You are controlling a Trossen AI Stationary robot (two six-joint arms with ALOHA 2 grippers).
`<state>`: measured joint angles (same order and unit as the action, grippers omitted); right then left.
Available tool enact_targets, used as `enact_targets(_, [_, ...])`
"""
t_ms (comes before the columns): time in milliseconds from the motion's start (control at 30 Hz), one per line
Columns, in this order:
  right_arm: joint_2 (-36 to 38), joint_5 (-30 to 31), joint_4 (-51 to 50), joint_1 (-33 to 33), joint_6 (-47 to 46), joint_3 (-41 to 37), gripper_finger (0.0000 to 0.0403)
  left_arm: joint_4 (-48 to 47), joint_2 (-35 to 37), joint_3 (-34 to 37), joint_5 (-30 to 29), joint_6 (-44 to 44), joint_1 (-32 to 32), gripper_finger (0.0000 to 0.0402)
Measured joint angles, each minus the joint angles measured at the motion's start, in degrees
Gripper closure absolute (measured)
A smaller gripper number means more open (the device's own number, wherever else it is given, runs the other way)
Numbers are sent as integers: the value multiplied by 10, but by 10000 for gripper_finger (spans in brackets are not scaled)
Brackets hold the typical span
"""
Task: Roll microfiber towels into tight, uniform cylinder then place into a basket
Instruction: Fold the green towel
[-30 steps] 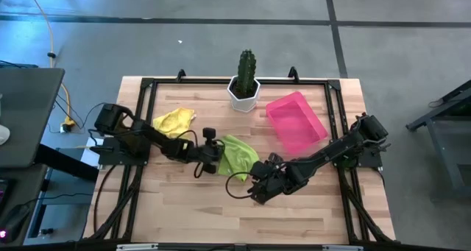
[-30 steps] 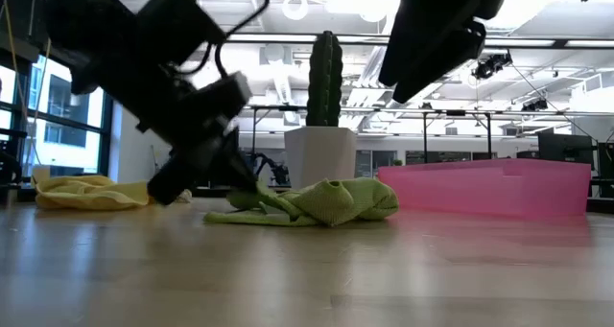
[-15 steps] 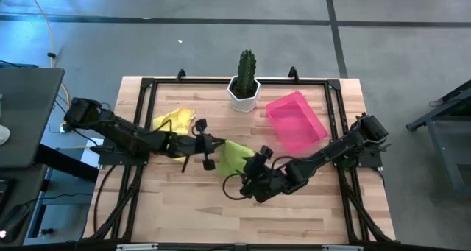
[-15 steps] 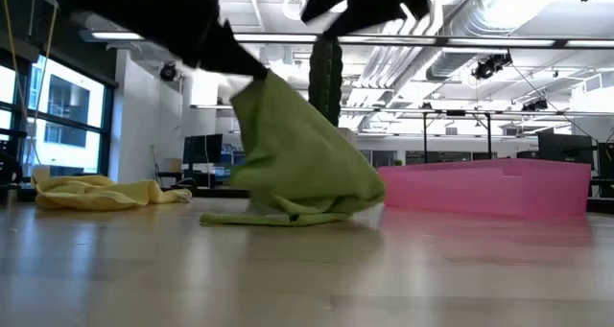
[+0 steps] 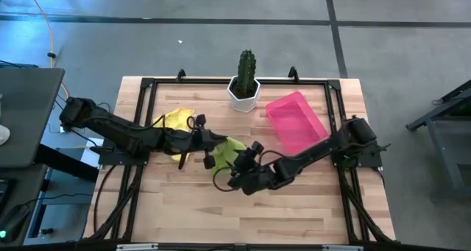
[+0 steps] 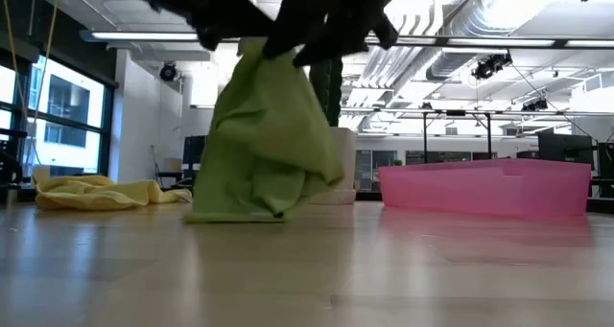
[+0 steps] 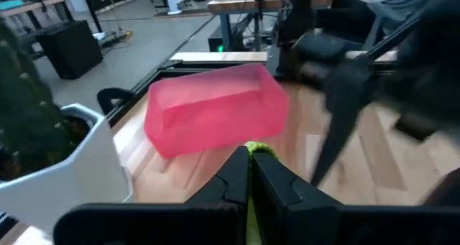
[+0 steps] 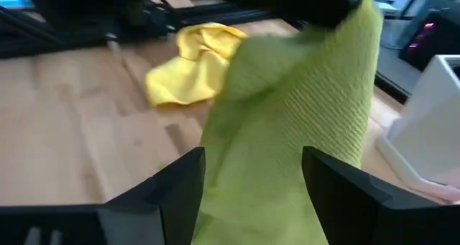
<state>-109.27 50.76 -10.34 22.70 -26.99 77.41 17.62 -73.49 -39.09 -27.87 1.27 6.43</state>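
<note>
My left gripper (image 5: 211,143) is shut on the lime green towel (image 5: 231,151), which hangs as a tall drape in the low view (image 6: 264,135). My right gripper (image 5: 237,165) is open just to the right of it, its two fingers (image 8: 172,184) wide apart with the hanging cloth (image 8: 295,123) close in front of them. The yellow towel (image 5: 175,121) lies crumpled on the table at the far left (image 6: 96,191). The pink tray (image 5: 296,122) stands at the far right (image 6: 489,188). My left gripper pinches a small piece of the green towel's top edge (image 7: 256,149) between its two shut fingers, coming roughly level from the table's left. The towel hangs slack below the fingers, and its lower end (image 6: 235,210) rests on the table. Whether my right gripper touches the towel I cannot tell.
A white hexagonal pot with a cactus (image 5: 244,89) stands at the far edge between the yellow towel and the tray, close behind the hanging cloth. A black frame (image 5: 147,89) runs along the table's edges. Bare wood (image 5: 243,214) lies toward the near edge.
My left gripper has risen with the green towel. The towel has gone from a crumpled heap to a tall hanging drape, and its lower end has stayed on the table and slid a little toward the left. My right gripper has moved left and toward the far edge, up to the towel.
</note>
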Motion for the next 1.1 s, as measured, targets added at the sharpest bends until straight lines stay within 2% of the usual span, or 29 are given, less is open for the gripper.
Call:
enact_targets(167, [-8, 17, -57, -13, 0, 0, 176, -75, 0, -44, -4, 1, 14, 401])
enact_targets(300, [9, 22, -155, -12, 0, 0, 176, -157, 0, -74, -18, 10, 27, 401])
enact_targets(433, [30, 58, -248, -12, -22, 0, 176, -185, 0, -83, -16, 37, 39, 401])
enact_targets(567, [50, 108, -287, -19, -49, 0, 176, -183, 0, -83, 36, 69, 48, 401])
enact_targets(633, [54, 124, -287, -24, -57, 0, 176, -178, 0, -83, 81, 77, 51, 401])
enact_targets(700, [55, 120, -276, -28, -60, 0, 176, -175, 0, -83, 102, 77, 54, 401])
enact_targets(800, [55, 81, -252, -29, -60, 0, 176, -177, 0, -83, 94, 85, 54, 401])
enact_targets(1000, [55, -19, -118, -4, -38, 0, 176, -198, 0, -83, 77, 118, 39, 401])
enact_targets(1100, [55, -31, -80, 11, -12, 0, 176, -206, 0, -83, 77, 136, 33, 401])
